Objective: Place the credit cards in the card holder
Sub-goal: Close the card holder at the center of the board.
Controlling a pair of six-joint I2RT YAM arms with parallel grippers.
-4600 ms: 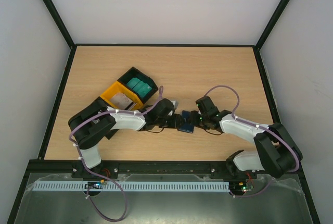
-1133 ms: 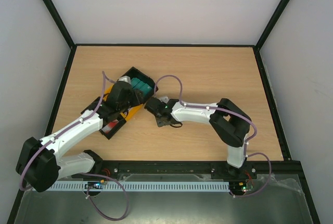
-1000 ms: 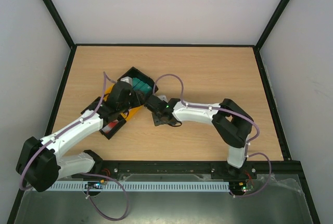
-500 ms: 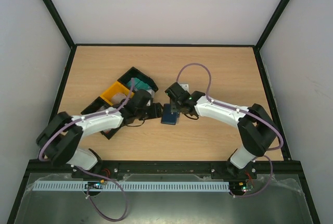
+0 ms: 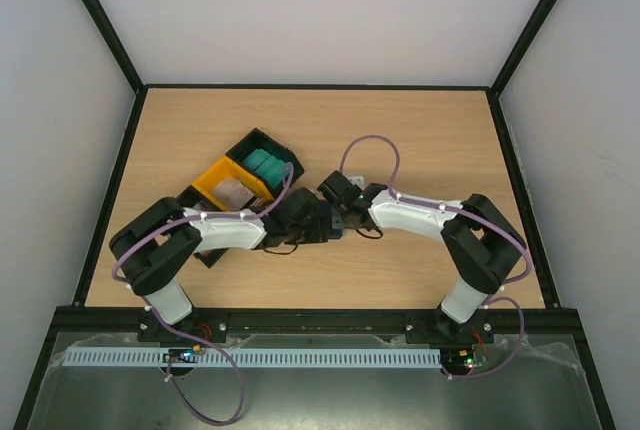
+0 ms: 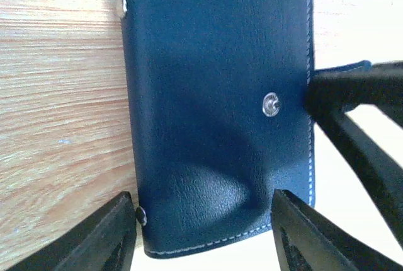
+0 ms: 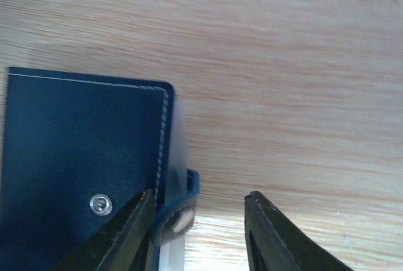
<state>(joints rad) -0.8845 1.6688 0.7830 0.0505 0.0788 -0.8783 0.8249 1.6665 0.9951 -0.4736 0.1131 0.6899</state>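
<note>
The navy card holder (image 6: 214,94) lies closed on the wood and fills the left wrist view. My left gripper (image 6: 204,233) is open over its near end, one finger (image 6: 113,233) beside its edge. My right gripper (image 7: 201,233) is open at the opposite side. The holder's snap tab (image 7: 179,211) rests against its left finger (image 7: 135,233), with a gap to the other. From above, both grippers (image 5: 312,222) (image 5: 338,216) meet mid-table and hide most of the holder. Teal credit cards (image 5: 265,163) and a whitish one (image 5: 235,193) sit in the tray.
The black-and-yellow tray (image 5: 212,184) lies at an angle left of centre, its near end under my left arm (image 5: 225,230). The right arm's cable (image 5: 370,145) loops above the grippers. A black frame (image 5: 320,86) borders the wooden table.
Over the last second my left gripper came from the tray to the card holder. My right gripper has shifted closer, so the holder, which showed half a second ago, is now mostly covered.
</note>
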